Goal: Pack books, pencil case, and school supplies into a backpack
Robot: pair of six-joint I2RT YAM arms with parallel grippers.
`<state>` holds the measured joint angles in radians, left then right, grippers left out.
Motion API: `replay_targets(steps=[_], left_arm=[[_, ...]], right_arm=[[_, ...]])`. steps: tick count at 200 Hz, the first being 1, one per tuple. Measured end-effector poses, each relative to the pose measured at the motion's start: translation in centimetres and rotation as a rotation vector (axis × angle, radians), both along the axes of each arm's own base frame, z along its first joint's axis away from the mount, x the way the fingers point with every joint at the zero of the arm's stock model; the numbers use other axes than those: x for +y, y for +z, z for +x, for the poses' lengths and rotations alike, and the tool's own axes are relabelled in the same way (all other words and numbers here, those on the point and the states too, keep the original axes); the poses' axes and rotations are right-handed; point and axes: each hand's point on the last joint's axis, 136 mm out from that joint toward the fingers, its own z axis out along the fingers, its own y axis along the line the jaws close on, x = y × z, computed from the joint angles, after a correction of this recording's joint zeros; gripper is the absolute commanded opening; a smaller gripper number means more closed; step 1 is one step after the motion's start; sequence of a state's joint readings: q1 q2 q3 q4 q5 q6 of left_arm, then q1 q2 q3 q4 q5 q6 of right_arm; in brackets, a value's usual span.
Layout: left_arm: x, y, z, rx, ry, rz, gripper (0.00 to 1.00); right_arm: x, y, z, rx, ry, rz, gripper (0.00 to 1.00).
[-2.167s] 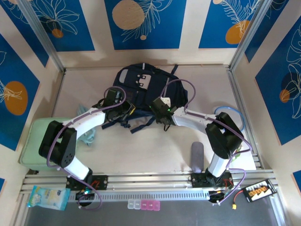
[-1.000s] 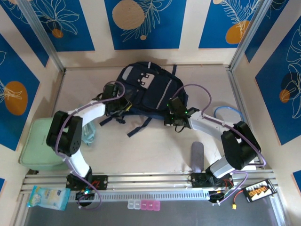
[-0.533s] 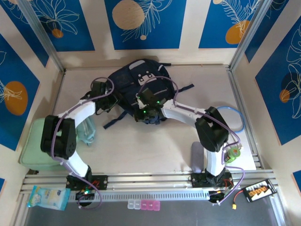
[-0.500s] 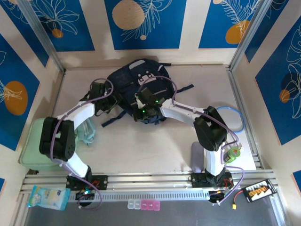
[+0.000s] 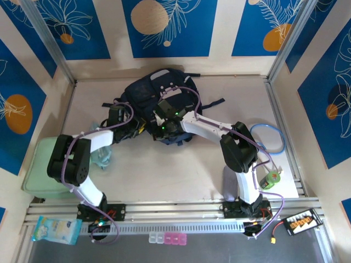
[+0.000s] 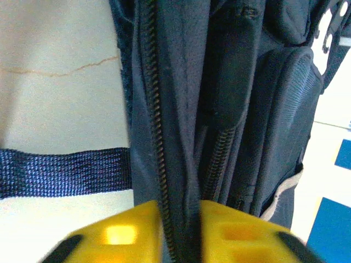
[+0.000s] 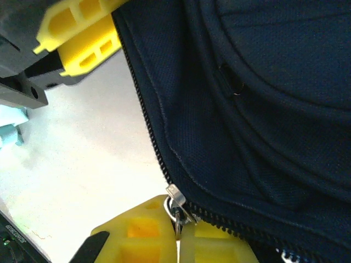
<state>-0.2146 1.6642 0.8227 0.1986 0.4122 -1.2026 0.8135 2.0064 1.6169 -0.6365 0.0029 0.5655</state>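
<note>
Navy backpack (image 5: 148,90) lies on the worktop (image 5: 181,170). At its left edge the left end effector (image 6: 181,219) pinches its fabric beside a zipper (image 6: 156,120); at its near edge the right end effector (image 7: 178,227) clamps the zipper pull (image 7: 174,196). Well right of the backpack lies the grey pencil case (image 5: 230,183).

I'm looking down on a pale beige table (image 5: 164,170). A navy-blue fabric backpack (image 5: 142,93) lies on it at the far centre, one dark strap trailing right. A pale-green flat box (image 5: 39,164) sits at the near left edge, with a crumpled pale turquoise item (image 5: 102,156) just right of it. Near right lies a small oblong grey soft pouch (image 5: 228,183). Farther right are a blue-rimmed hoop (image 5: 267,126) and a small green round object (image 5: 271,179).
</note>
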Motion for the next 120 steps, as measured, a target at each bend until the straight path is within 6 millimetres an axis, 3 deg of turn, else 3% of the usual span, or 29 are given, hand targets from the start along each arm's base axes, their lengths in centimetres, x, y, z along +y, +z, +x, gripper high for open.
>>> replay_targets(steps=[7,64,120], left_arm=[[-0.1,0.0,0.0,-0.004,-0.005,0.003,0.0],[0.0,-1.0,-0.4,0.018,-0.017,0.043,0.0],[0.0,-1.1,-0.4,0.015,-0.027,0.059,0.0]], right_arm=[[-0.2,0.0,0.1,0.001,-0.007,-0.011,0.09],[-3.8,-1.1,-0.7,0.023,-0.07,-0.186,0.11],[-9.3,-0.7,-0.5,0.023,-0.202,-0.291,0.06]])
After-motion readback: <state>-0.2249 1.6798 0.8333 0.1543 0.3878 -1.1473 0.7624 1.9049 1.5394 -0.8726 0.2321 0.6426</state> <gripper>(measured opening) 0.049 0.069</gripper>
